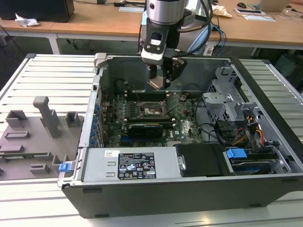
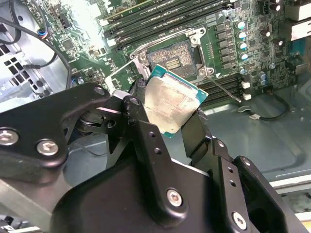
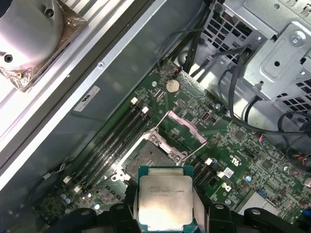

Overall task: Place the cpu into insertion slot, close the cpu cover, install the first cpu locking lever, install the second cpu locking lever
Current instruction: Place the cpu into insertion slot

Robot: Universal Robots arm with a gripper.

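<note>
My gripper (image 1: 158, 81) hangs inside the open computer case, above the green motherboard, and is shut on the cpu (image 2: 171, 103). The cpu (image 3: 165, 203) is a thin square chip with a silvery top and greenish rim, held by its edges between the black fingers (image 2: 141, 116). It is clear of the board. The insertion slot (image 3: 151, 159) lies open just beyond it, a dark square socket with a metal rim (image 2: 171, 57) (image 1: 152, 109). The cpu cover (image 3: 183, 127) is flipped up beside the socket. A thin wire lever (image 2: 224, 90) sticks out near the socket.
Long black memory slots (image 3: 114, 138) run beside the socket. A black card (image 1: 144, 127) lies nearer the case front, behind the grey power supply (image 1: 130, 165). A metal drive cage (image 1: 227, 101) with cables is on the exterior view's right. Grey fixtures (image 1: 45, 118) stand left of the case.
</note>
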